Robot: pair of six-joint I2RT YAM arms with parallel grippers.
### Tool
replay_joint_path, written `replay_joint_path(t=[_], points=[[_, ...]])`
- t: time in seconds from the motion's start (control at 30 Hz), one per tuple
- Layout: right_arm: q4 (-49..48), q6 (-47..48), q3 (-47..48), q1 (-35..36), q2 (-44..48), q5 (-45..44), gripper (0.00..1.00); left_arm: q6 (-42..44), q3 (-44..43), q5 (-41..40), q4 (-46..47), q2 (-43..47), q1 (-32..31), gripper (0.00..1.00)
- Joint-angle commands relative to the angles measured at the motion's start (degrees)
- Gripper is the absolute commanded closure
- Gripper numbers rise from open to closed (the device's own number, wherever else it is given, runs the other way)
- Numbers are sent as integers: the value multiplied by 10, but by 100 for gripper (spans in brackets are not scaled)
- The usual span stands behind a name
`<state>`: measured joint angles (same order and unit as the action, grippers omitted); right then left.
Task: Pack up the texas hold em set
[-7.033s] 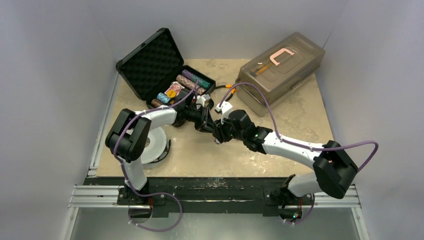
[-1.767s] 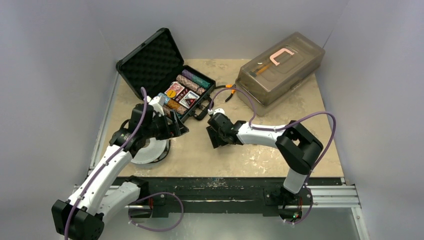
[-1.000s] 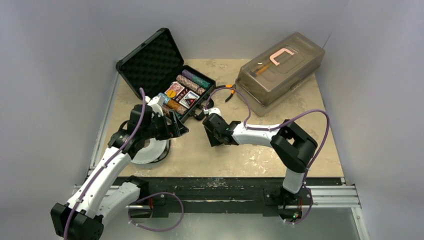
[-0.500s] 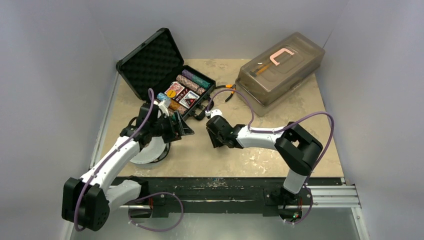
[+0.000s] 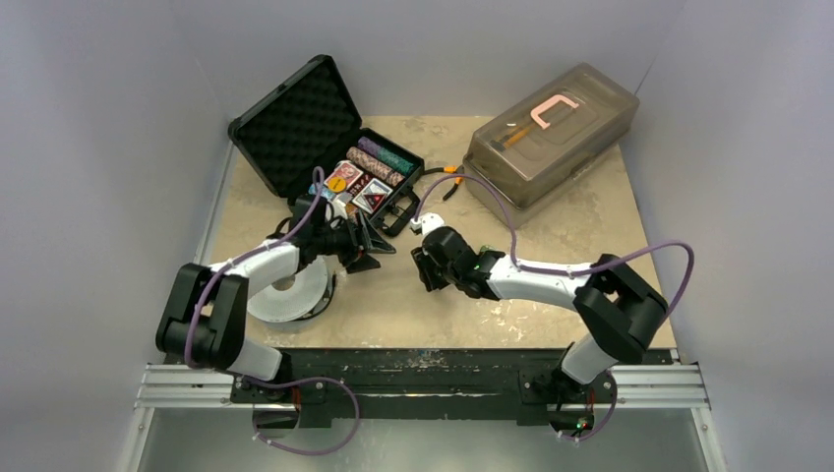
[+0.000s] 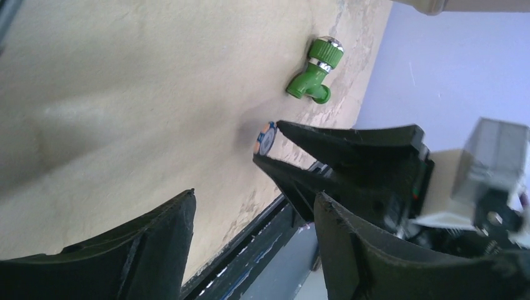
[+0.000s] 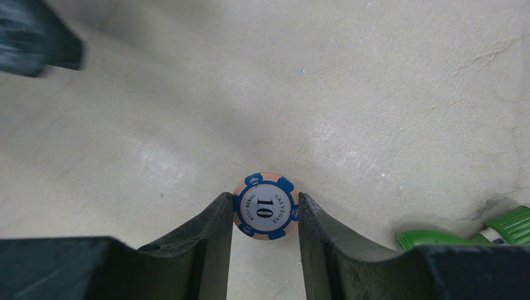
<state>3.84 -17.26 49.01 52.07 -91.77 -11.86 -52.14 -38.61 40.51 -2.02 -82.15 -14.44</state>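
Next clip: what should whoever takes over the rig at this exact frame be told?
Left end effector: open, empty, pointed toward the right one.
Right end effector: shut on a "10" chip, gripped by its rim.
Case: open at the far left, with chip rows and card decks inside.
Done: most of the set is in the case.
Left: get this chip into the case, then close it.

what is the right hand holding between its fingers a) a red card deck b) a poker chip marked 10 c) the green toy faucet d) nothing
b: the right wrist view shows the right hand pinching a blue-and-peach poker chip marked 10 by its edges, the green toy faucet lying apart from it.
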Motion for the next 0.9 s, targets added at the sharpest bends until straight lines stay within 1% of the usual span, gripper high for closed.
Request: replay_joint_path(t=[0.0, 0.13, 0.23, 0.3, 0.47, 0.53, 0.6, 0.63, 0.73, 0.77, 0.87], points=[[-61, 38, -18, -1, 55, 37, 77, -2, -50, 48, 66, -50, -29, 35], [-71, 58, -29, -1, 93, 64, 78, -10, -59, 52, 97, -88, -44, 43], [-74, 67, -33, -1, 115, 75, 78, -6, -75, 60, 104, -112, -56, 46], [-74, 72, -33, -2, 125, 79, 79, -4, -85, 71, 111, -125, -65, 51], [-75, 78, -30, -1, 136, 85, 79, -4, -110, 101, 126, -154, -85, 54], [-73, 77, -28, -1, 131, 75, 79, -2, -113, 98, 120, -152, -87, 56], [-57, 73, -17, -1, 121, 59, 78, 34, -112, 52, 67, -131, -79, 55], [-48, 75, -16, -1, 116, 49, 76, 60, -113, 25, 35, -113, -75, 54], [-44, 63, -16, 2, 98, 47, 71, 107, -118, -58, -67, -62, -71, 46], [-45, 55, -17, 4, 91, 49, 69, 115, -121, -79, -92, -48, -71, 45], [-45, 39, -13, 35, 63, 56, 59, 126, -110, -130, -144, 20, -69, 43]])
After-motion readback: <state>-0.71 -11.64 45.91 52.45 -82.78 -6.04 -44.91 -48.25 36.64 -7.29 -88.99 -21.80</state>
